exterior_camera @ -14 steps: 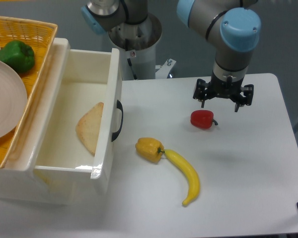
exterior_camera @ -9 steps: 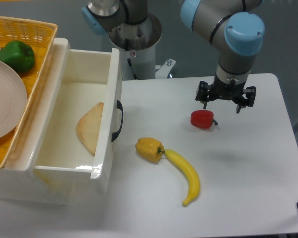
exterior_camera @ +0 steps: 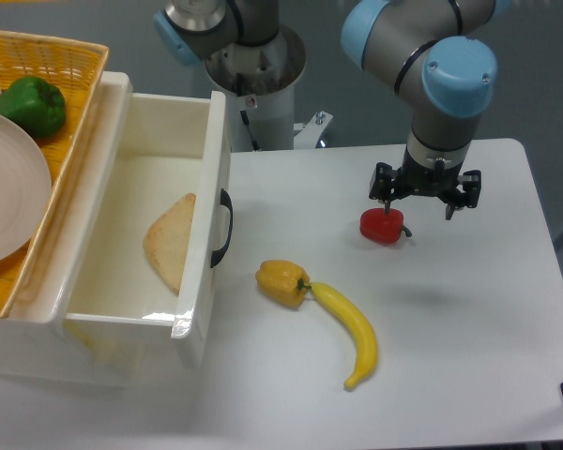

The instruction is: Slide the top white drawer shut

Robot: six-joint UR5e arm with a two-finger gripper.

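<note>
The black two-finger pincer (exterior_camera: 418, 200) hung at right of centre with its fingers spread apart and gripping nothing, just above and behind the small red bell pepper (exterior_camera: 382, 226) that lay on the white table (exterior_camera: 469, 328). Lower and towards the middle of the frame, a yellow bell pepper (exterior_camera: 281, 281) touched the stem end of a curved yellow banana (exterior_camera: 351, 333). At the left, the top white drawer (exterior_camera: 183, 309), a glossy white plastic box with a curved black handle (exterior_camera: 222, 228), stood pulled well out of its cabinet with a tan half-round flatbread (exterior_camera: 171, 243) inside, and a yellow woven basket (exterior_camera: 66, 75) in the upper left corner held a white plate (exterior_camera: 9, 197) and a green bell pepper (exterior_camera: 31, 105).
</note>
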